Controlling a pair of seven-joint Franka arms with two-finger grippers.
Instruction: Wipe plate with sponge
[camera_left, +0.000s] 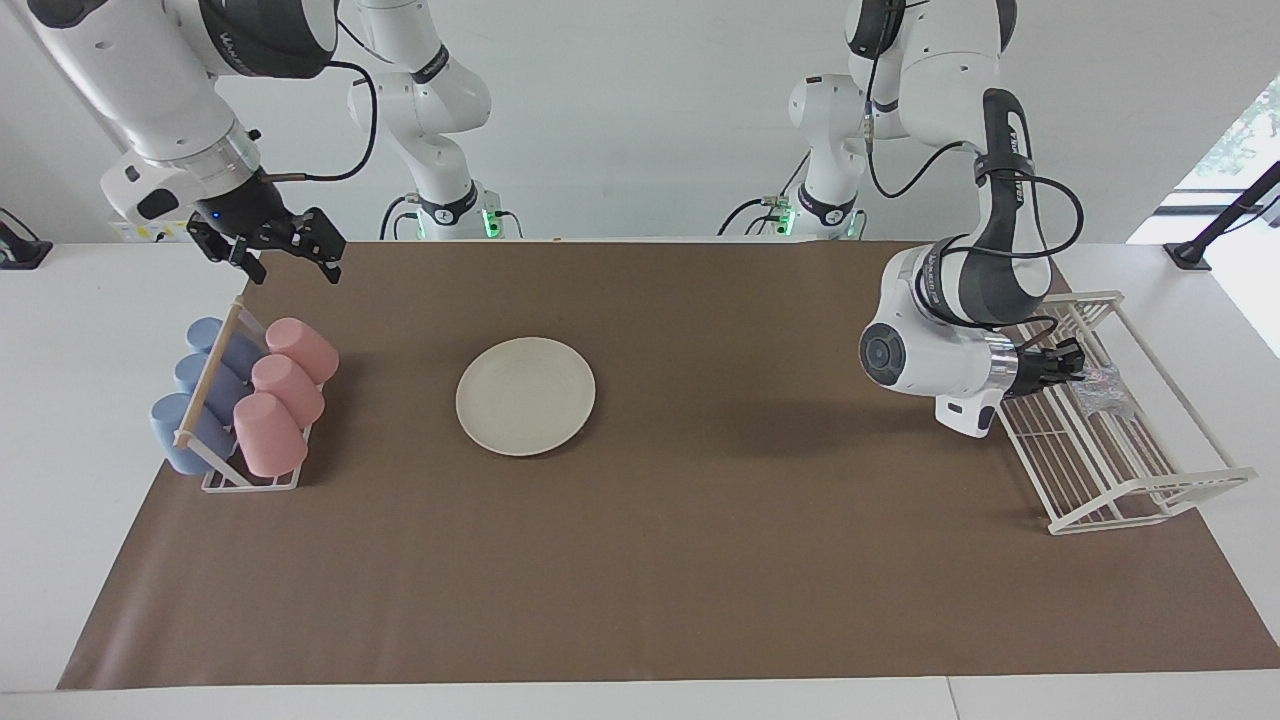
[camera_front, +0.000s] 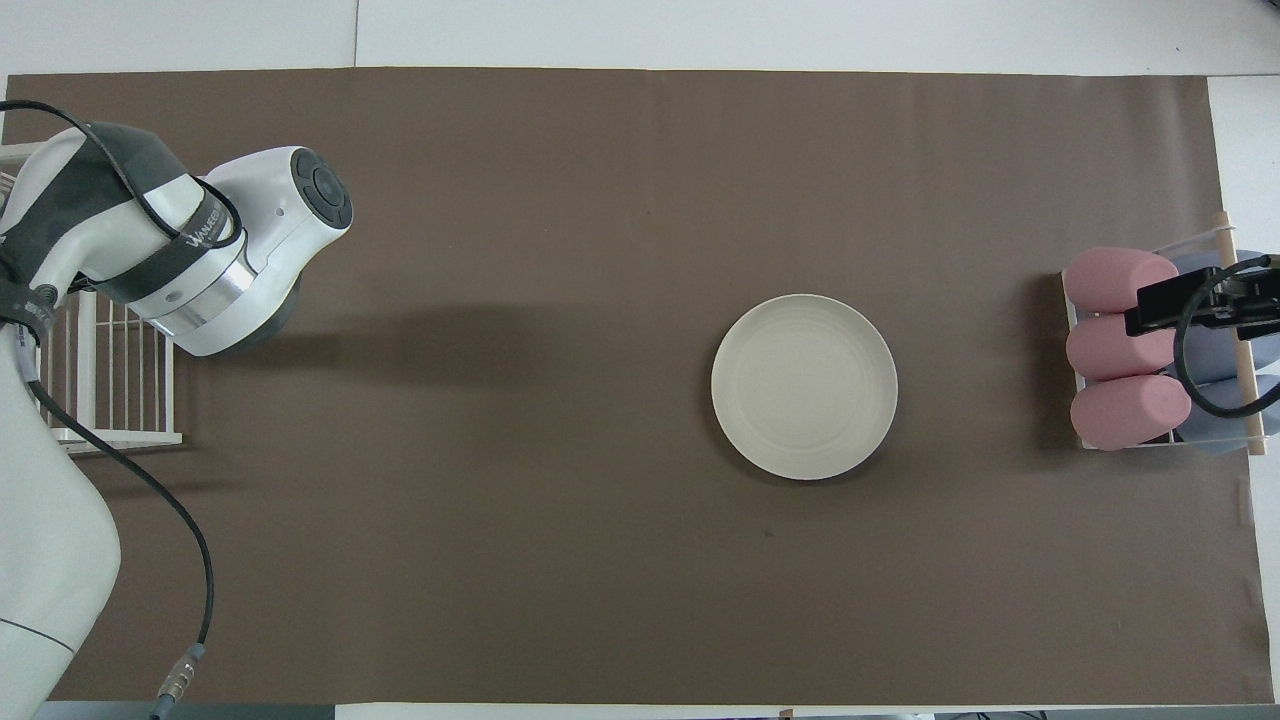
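Facing view. The plate (camera_left: 526, 396) is round, shallow and cream-white, with a plain smooth face. It lies flat on the brown mat (camera_left: 700, 560), somewhat toward the right arm's end of the table. The sponge (camera_left: 1103, 391) is a small silvery, shiny wad, much smaller than the plate, on the white wire rack (camera_left: 1120, 470) at the left arm's end. The left gripper (camera_left: 1078, 362) reaches sideways over the rack, its fingertips drawn together at the sponge's edge; contact or pinch cannot be told from here. The plate is well apart from both grippers. The right gripper (camera_left: 290, 255) hangs in the air over the mat's edge near the cup holder (camera_left: 240, 480), fingers spread wide, nothing between them. The holder carries three pink cups (camera_left: 283, 393) and three blue cups (camera_left: 200, 395) lying on their sides. The mat covers most of a white table (camera_left: 60, 400); a plain white wall (camera_left: 640, 120) stands at the robots' end.

Overhead view. The plate (camera_front: 804, 386) sits alone on the mat (camera_front: 560, 560), rim unobstructed. The left arm's wrist covers the rack (camera_front: 110, 380), so the sponge and left fingertips are hidden. The right gripper (camera_front: 1200, 305) shows over the pink cups (camera_front: 1125, 348) at the right arm's end, only partly in view.
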